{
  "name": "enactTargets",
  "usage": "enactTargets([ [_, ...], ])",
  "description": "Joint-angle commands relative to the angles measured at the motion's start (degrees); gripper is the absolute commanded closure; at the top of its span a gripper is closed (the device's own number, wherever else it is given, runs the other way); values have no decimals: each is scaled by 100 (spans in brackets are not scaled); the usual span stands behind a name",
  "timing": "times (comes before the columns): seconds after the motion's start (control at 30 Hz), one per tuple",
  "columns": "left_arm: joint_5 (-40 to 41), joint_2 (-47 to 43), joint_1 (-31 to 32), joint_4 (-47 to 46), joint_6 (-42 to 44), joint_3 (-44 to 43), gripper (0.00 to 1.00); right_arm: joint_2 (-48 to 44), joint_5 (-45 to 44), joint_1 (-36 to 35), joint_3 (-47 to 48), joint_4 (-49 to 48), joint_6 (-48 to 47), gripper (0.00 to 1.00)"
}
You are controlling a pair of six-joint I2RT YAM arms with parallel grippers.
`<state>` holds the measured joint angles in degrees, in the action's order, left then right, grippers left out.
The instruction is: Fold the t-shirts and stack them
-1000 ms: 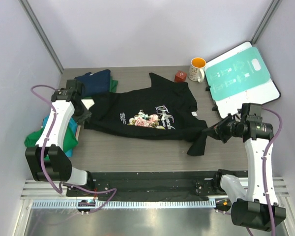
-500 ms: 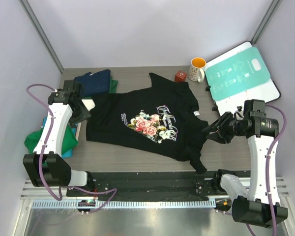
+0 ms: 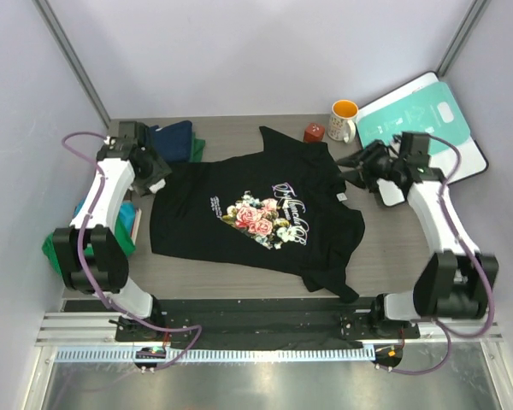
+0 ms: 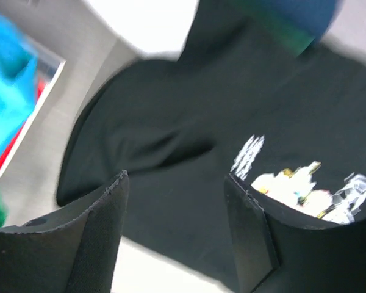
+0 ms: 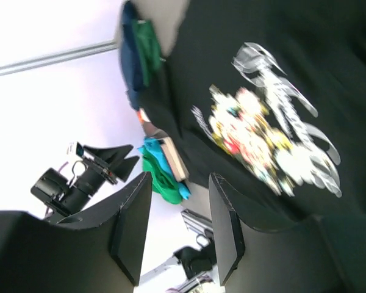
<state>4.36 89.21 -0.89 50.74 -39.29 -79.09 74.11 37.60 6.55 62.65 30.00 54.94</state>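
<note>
**Spread black t-shirt (image 3: 256,213), nothing gripped**

The black t-shirt lies on the counter (image 3: 393,248), rose print up. The left tool (image 4: 177,183) hangs open and empty over its bottom hem. The right tool (image 5: 180,183) is open and empty too, just beside its collar.

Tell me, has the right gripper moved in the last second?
Yes. The right gripper has swung up toward the back of the overhead view, ending close to the orange mug.
</note>
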Motion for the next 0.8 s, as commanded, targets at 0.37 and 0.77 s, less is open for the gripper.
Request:
enactTargets([
  [0.37,-752,2451,1246,-1031,97,-2128,38,3566,-24,-1480,1917,-2791,257,64],
  [0.77,-559,3463,2048,-1190,141,-2330,44,5191,-1507,-1700,3883,-102,-1546,68],
])
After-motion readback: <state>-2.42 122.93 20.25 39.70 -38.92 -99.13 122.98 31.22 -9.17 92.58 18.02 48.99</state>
